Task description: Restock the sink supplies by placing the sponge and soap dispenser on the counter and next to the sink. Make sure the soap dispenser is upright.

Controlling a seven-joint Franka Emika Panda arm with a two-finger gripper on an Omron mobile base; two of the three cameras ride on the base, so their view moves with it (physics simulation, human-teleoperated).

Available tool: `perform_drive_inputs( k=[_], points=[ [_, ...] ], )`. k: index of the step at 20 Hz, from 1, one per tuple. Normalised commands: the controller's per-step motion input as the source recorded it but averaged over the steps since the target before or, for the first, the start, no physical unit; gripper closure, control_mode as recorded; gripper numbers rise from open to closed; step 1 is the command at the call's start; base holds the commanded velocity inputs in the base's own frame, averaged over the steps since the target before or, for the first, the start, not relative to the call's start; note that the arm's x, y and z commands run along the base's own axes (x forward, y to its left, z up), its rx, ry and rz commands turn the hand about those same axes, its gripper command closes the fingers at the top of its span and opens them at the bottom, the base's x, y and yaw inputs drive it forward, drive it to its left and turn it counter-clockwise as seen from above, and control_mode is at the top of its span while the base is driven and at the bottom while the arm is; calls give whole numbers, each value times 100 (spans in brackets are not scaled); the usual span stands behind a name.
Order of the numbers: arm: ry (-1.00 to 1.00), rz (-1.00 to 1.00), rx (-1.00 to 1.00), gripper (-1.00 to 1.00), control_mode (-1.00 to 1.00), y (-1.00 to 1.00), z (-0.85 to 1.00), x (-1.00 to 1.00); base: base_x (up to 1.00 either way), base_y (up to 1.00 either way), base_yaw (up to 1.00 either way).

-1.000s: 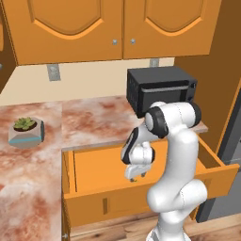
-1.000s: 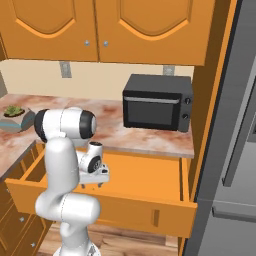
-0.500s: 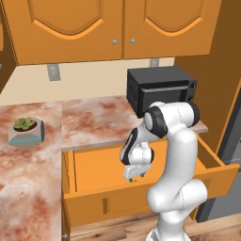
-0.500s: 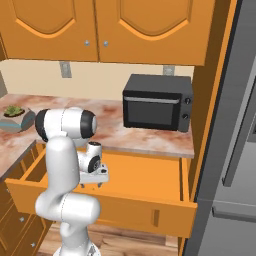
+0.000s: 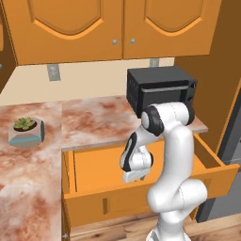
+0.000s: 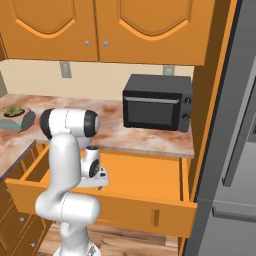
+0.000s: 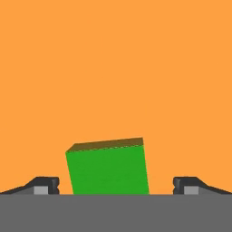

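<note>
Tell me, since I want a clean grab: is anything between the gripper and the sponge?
Nothing visible. In the hand view the sponge lies on the drawer floor between the open gripper's fingertips.

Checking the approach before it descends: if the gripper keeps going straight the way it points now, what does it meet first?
Most likely the sponge, lying on the drawer floor between the open gripper's fingertips. How far off it lies is unclear.

sponge (image 7: pixel 108 167) lying on drawer (image 5: pixel 94 164) floor, between my fingertips (image 7: pixel 45 185) | drawer standing open below counter (image 5: pixel 89 122) | microwave (image 5: pixel 160 89) sitting on counter behind drawer | plant (image 5: pixel 26 131) sitting left
</note>
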Motion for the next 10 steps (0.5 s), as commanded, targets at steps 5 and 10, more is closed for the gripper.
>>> perform_drive_inputs(
  k=[5,10],
  points=[
    [-1,0,-6,-100,-100,9,-12,-4,0,0,0],
    [0,0,-5,-100,-100,3,-3,0,0,0,0]
  ],
)
